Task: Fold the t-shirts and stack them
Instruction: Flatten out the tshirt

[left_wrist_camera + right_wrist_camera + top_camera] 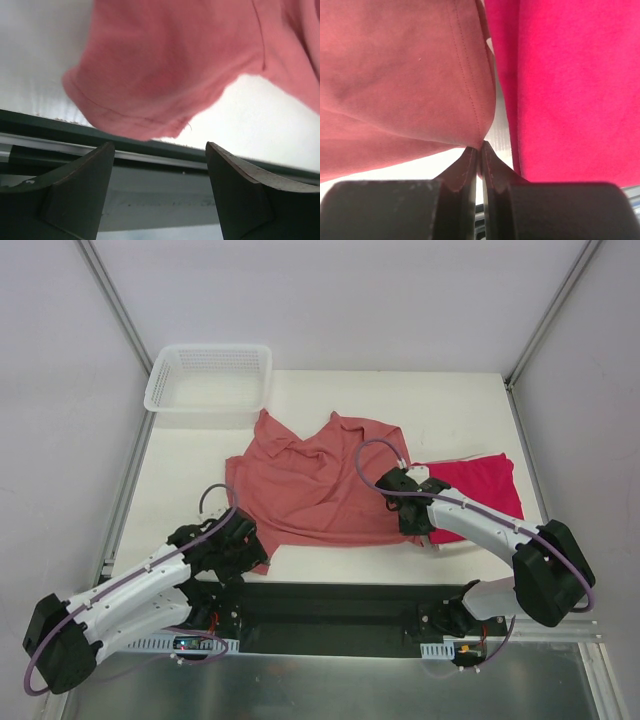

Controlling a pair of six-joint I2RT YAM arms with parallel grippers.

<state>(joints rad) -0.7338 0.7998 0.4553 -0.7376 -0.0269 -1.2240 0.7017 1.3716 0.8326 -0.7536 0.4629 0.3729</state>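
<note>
Top: salmon tee lies crumpled mid-table, crimson tee flat on its R side. L claw is at the near-L sleeve, R claw at the near-R hem; tips hard to see.
L wrist: L claw wide, holds nothing; sleeve just ahead, blurred.
R wrist: R claw pinched narrow on salmon tee hem corner; crimson tee beside, cut off.

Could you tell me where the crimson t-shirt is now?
In the top view, the crimson t-shirt lies on the table's right side, beside the salmon t-shirt, partly under the right arm.
</note>
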